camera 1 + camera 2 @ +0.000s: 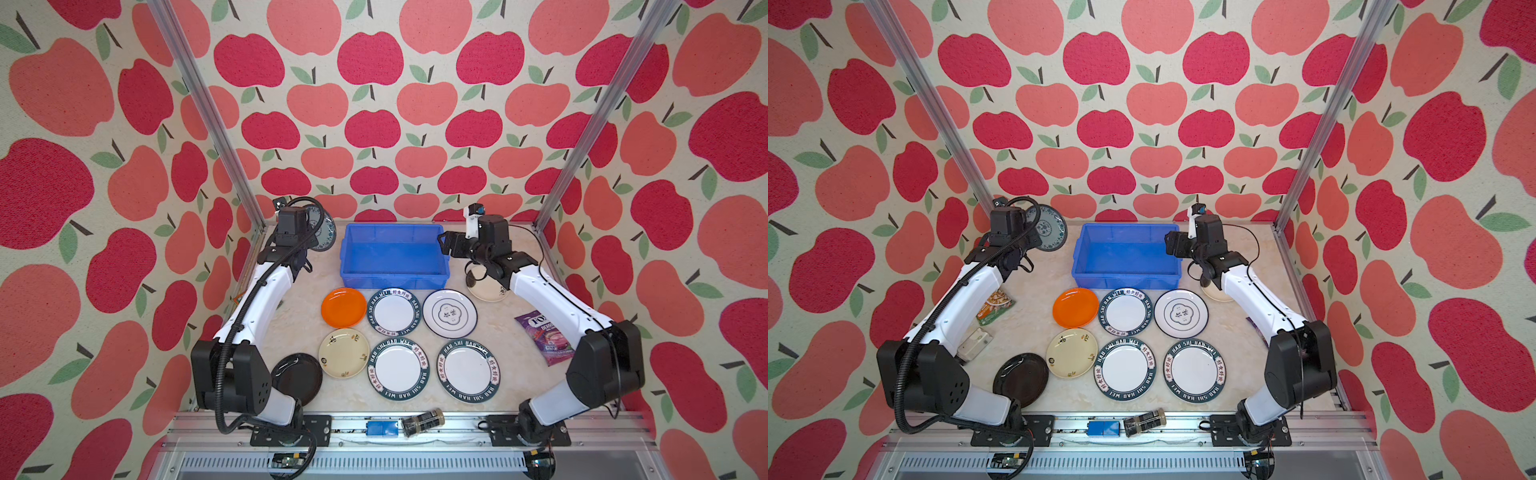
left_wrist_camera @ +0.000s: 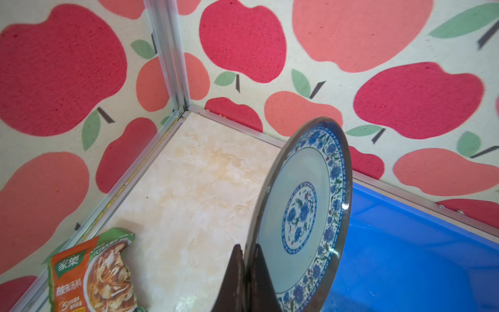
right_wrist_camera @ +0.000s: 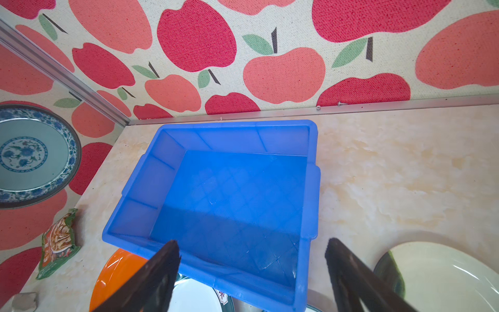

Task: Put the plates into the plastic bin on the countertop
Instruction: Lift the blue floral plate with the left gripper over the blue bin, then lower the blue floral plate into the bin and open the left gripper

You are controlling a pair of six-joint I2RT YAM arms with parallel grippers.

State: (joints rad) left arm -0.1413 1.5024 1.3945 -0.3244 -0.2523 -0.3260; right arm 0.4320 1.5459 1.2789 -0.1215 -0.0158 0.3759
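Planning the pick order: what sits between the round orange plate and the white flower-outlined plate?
A round white plate with a dark lettered rim lies between them; both top views show it.

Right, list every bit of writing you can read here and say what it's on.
"HAO SHI HAO WEI" and "好食好味": dark rims of the three white plates.
"FOX" and "BERR", partly hidden: purple packet.
"家樂" and "5": soup packet; its other print is blurred.
Too small to read: flower-outlined plate's centre characters, the jar's label.
No lettering: teal patterned plate.
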